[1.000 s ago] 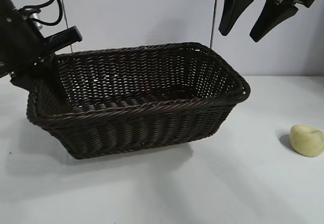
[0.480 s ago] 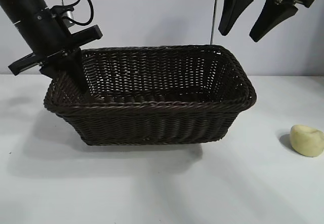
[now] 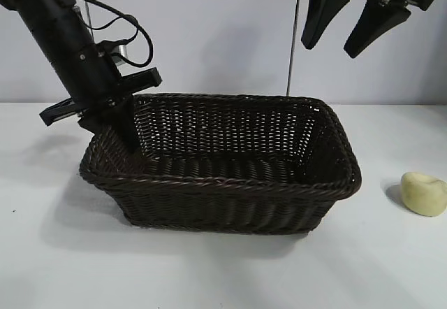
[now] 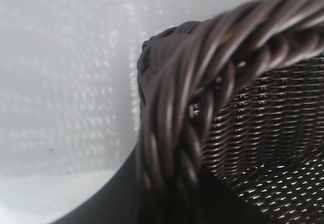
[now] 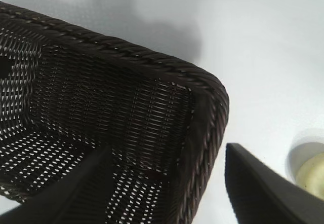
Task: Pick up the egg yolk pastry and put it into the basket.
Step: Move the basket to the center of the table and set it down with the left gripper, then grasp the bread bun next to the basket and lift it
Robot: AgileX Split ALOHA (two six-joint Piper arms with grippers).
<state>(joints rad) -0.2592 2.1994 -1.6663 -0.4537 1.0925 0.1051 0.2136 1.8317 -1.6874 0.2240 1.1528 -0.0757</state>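
The dark brown wicker basket [image 3: 223,183] stands at the table's middle. My left gripper [image 3: 119,135] is shut on its left rim, one finger inside the wall and one outside. In the left wrist view the braided rim [image 4: 177,97] runs between the jaws. The pale yellow egg yolk pastry [image 3: 423,193] lies on the table to the right of the basket, apart from it. My right gripper [image 3: 330,49] hangs open and empty high above the basket's right end. The right wrist view shows the basket's corner [image 5: 202,82] and the pastry [image 5: 313,176] beside one finger [image 5: 263,193].
The white table [image 3: 209,274] runs in front of the basket and round the pastry. A thin upright rod [image 3: 292,36] stands behind the basket near the right arm. A plain wall closes the back.
My left gripper has moved right and down with the basket's rim in it. The basket has slid right and turned, closer to the pastry. The right arm and pastry have not moved.
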